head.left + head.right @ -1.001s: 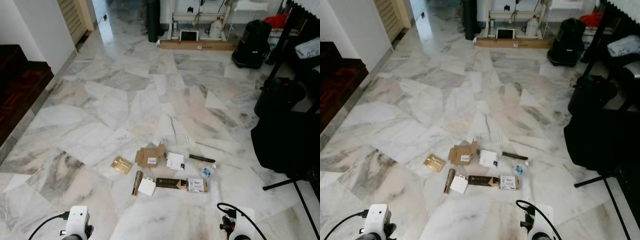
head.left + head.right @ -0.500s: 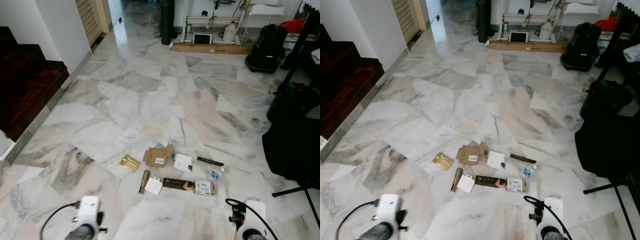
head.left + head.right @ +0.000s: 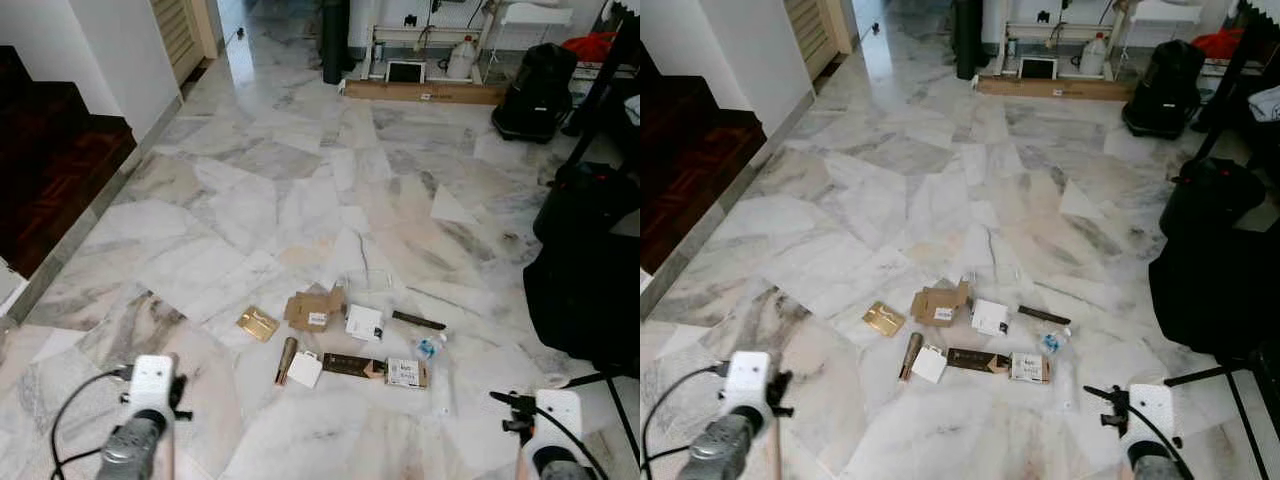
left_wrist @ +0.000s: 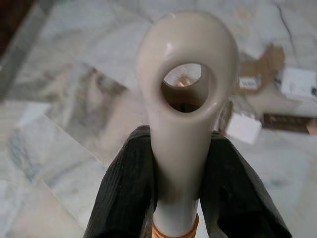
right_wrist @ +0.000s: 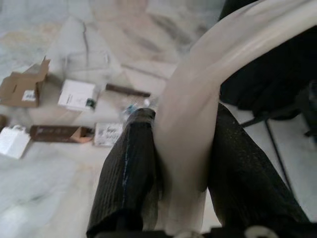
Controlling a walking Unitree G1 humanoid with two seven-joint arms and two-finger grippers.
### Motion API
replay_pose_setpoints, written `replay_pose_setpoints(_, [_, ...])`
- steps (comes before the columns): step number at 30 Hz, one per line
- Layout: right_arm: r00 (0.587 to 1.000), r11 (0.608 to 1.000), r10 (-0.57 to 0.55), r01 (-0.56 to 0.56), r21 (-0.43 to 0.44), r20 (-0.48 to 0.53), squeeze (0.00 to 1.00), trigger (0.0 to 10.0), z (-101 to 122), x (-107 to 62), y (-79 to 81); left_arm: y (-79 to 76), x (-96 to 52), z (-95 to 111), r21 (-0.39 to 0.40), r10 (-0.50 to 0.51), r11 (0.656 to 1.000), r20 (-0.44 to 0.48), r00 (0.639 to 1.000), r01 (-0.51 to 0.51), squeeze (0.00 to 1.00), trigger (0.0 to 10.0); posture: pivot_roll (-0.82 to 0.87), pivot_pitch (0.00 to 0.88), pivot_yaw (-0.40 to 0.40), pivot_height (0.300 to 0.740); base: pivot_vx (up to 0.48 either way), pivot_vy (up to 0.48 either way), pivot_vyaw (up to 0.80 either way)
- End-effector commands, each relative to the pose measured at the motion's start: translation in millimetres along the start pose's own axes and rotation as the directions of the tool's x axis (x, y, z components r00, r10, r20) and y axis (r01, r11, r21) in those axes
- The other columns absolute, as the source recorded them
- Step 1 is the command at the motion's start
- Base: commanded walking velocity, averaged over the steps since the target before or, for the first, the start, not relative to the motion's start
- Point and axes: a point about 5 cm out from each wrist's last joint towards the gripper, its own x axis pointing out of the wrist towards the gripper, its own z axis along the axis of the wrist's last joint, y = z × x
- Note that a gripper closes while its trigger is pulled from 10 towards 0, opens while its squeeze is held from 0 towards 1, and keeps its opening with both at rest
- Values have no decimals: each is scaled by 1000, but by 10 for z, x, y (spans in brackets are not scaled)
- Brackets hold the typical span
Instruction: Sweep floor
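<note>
Left gripper [image 4: 181, 163] clamped on a cream handle [image 4: 185, 94] with a hanging hole at its tip. Right gripper [image 5: 181, 163] closed on a second cream handle [image 5: 218, 84]. Cardboard and box litter [image 3: 345, 340] lies on the marble floor [image 3: 280, 200] ahead, between both grippers and well apart from them.

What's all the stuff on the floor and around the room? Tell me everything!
Cardboard box: one, brown, opened, in the litter cluster.
Gold packet: one, left of the cluster.
White boxes: two, in the cluster.
Dark long box: one, brown, front of the cluster.
Plastic bottle: one, clear, on the cluster's right side.
Black bags: several, right side.
Stairs: dark wood, left.
Left gripper: jaws shut on a cream handle.
Right gripper: jaws shut on a cream handle.
</note>
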Motion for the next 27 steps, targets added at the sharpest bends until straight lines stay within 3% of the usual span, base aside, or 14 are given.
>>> replay_pose_setpoints(1, [995,999,-29,31,-15,98,0,10000,178,34,-97,91,32,174,2,19,1000,84,996,-19,0,10000,-57,92,28,740,0,0,0])
replay_pose_setpoints(5, [980,997,-72,78,-23,187,0,10000,397,86,-182,155,43,332,11,35,999,158,987,-37,0,10000,-54,95,30,740,0,0,0])
replay_pose_setpoints(15, [924,986,-143,165,-31,353,0,10000,838,137,-303,82,79,526,17,22,999,237,971,-27,0,10000,-59,96,32,740,0,0,0])
replay_pose_setpoints(27, [869,992,-116,125,12,481,0,10000,1162,-22,-200,23,77,671,-2,16,1000,296,955,-16,0,10000,-59,98,37,740,0,0,0])
